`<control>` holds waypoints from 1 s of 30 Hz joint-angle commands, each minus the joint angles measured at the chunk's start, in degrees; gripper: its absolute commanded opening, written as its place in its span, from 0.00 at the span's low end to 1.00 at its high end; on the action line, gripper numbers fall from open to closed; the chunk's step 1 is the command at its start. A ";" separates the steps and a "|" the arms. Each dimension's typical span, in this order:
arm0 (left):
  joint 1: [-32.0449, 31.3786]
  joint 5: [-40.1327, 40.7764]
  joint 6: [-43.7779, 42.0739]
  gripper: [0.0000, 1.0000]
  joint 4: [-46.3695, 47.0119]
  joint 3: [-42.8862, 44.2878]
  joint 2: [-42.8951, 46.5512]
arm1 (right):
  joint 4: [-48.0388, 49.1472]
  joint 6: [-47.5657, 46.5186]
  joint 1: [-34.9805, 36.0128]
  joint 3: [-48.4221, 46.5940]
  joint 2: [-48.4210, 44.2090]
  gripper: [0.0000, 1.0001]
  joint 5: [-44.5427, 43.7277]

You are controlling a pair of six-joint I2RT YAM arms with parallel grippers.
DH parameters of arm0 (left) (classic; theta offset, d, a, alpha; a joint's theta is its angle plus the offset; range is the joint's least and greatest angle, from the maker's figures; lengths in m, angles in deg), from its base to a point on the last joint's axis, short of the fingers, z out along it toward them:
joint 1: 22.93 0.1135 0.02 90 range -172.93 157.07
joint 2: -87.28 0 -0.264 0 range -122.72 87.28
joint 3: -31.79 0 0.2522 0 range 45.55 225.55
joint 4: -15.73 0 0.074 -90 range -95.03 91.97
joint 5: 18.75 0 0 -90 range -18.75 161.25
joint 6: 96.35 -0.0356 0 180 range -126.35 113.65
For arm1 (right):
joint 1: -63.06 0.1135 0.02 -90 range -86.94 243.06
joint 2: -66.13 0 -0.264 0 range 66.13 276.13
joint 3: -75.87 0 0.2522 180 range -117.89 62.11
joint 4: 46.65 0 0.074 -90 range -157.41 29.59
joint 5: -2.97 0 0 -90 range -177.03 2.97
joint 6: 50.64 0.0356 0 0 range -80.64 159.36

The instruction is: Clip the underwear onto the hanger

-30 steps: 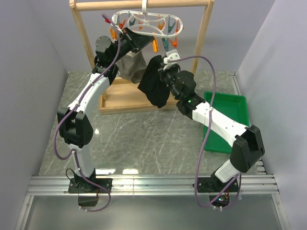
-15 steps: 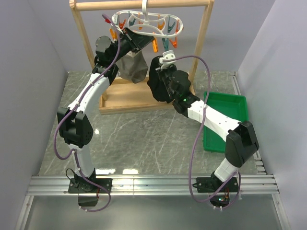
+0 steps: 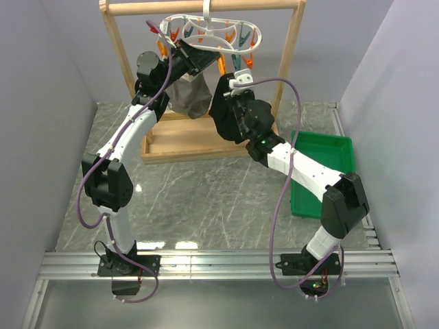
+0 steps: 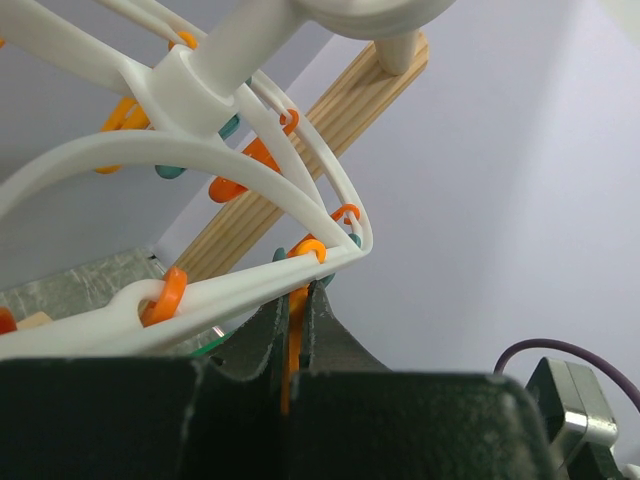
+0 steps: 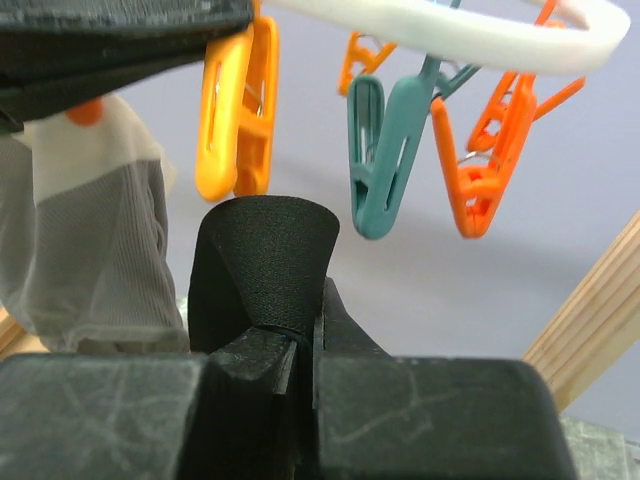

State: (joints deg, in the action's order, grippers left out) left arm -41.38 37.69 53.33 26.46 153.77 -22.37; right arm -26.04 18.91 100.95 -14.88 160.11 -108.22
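The hanger [image 3: 241, 31], a white oval frame with orange and teal pegs, hangs from the wooden rack [image 3: 291, 41]. My left gripper [image 3: 208, 63] is shut on an orange peg [image 4: 296, 325] just under the hanger's rim [image 4: 150, 160]. My right gripper [image 3: 228, 85] is shut on the black underwear [image 3: 221, 115], which hangs bunched below it. In the right wrist view a fold of the underwear [image 5: 265, 245] stands up from the right gripper [image 5: 308, 300], directly below the orange peg [image 5: 240, 110] that the left fingers [image 5: 120, 40] squeeze.
A grey-beige garment [image 3: 191, 96] hangs clipped at the left of the hanger. A teal peg [image 5: 385, 160] and another orange peg [image 5: 488, 170] hang to the right. A green tray [image 3: 329, 145] lies at the right, and the rack's wooden base [image 3: 180, 147] lies behind.
My right arm has shifted the underwear only slightly, still close under the pegs; the cloth still hangs bunched. The left arm has held still.
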 commanded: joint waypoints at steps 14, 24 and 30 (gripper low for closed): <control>-0.18 -1.86 0.52 0.00 0.38 1.73 0.92 | 2.63 -1.88 0.87 -8.87 3.85 0.00 -1.92; -0.17 -1.86 1.14 0.00 1.00 1.11 1.19 | 1.67 -1.26 2.28 -13.18 5.78 0.00 -2.72; 0.00 -1.86 2.46 0.01 2.22 0.76 1.10 | 0.52 -0.65 2.28 -15.12 6.75 0.00 -3.77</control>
State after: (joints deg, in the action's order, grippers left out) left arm -41.06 37.69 54.40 26.53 153.77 -22.37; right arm -27.92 17.40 102.48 -26.18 166.91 -111.50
